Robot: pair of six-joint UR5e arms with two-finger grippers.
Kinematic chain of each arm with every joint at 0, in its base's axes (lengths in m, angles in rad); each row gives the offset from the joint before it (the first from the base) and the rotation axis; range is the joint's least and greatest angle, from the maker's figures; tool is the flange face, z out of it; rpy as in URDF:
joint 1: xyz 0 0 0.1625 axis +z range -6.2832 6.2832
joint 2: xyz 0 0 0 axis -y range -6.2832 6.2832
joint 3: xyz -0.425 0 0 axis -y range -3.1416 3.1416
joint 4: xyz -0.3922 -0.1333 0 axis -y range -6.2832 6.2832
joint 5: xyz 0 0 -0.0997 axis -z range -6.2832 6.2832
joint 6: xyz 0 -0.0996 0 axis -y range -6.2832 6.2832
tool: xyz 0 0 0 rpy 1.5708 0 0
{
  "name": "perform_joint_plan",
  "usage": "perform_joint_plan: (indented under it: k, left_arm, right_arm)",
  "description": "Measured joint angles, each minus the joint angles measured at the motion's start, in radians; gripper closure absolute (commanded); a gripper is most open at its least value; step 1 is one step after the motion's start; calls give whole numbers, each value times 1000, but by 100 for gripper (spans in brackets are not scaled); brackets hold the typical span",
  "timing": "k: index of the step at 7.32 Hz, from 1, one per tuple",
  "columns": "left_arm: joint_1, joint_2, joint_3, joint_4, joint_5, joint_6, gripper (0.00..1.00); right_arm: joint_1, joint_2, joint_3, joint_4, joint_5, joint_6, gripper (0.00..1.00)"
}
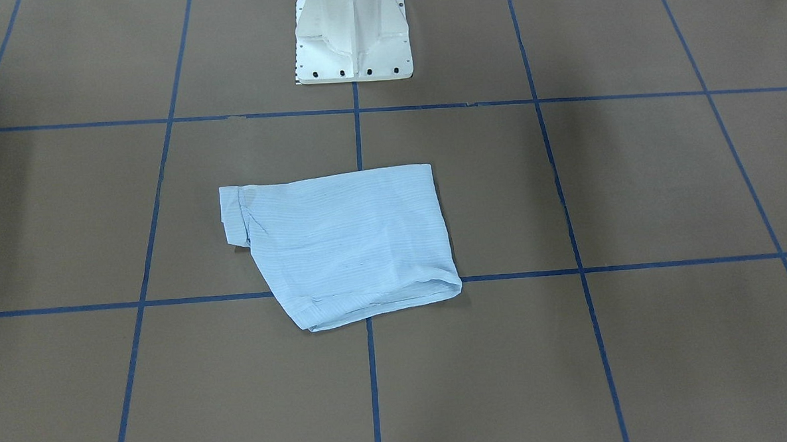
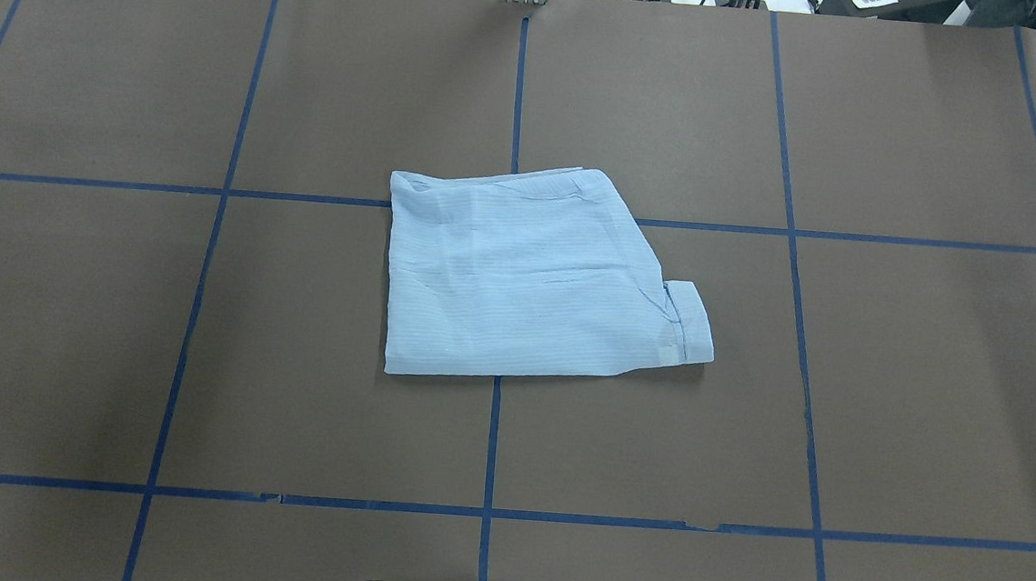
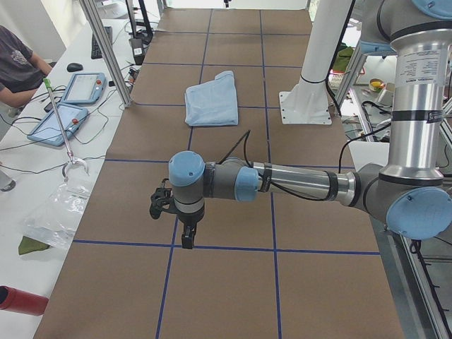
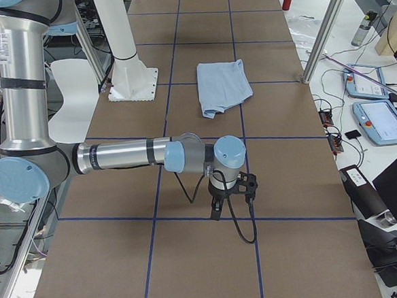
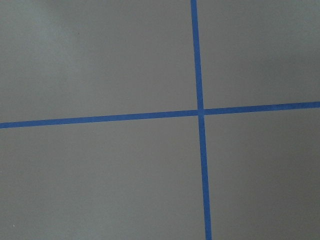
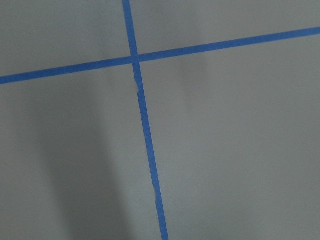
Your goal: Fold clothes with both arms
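The clothes are one pale blue striped shirt [image 1: 341, 243], folded into a compact bundle flat on the brown table near its middle [image 2: 528, 282]. A cuff sticks out at one side [image 2: 691, 325]. Neither arm touches it. The left gripper [image 3: 185, 240] hangs over the table's left end, far from the shirt [image 3: 212, 99]. The right gripper [image 4: 216, 212] hangs over the right end, far from the shirt [image 4: 223, 86]. I cannot tell whether either gripper is open or shut. Both wrist views show only bare table and blue tape lines.
The white pedestal base [image 1: 352, 37] stands behind the shirt. Blue tape lines [image 2: 494, 444] grid the brown table. A seated person [image 3: 18, 63], tablets [image 3: 60, 120] and cables are on a side bench beyond the table edge; metal frame posts [image 4: 326, 24] stand at its rim.
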Motion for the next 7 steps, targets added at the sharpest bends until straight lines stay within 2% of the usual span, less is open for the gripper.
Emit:
perform_joint_plan:
  k: [4, 7]
  left_arm:
    - [1, 3, -1, 4, -2, 1, 0]
    - [1, 4, -2, 5, -3, 1, 0]
  right_arm:
    - [54, -41, -5, 1, 9, -110, 0]
    - [63, -35, -3, 2, 5, -120, 0]
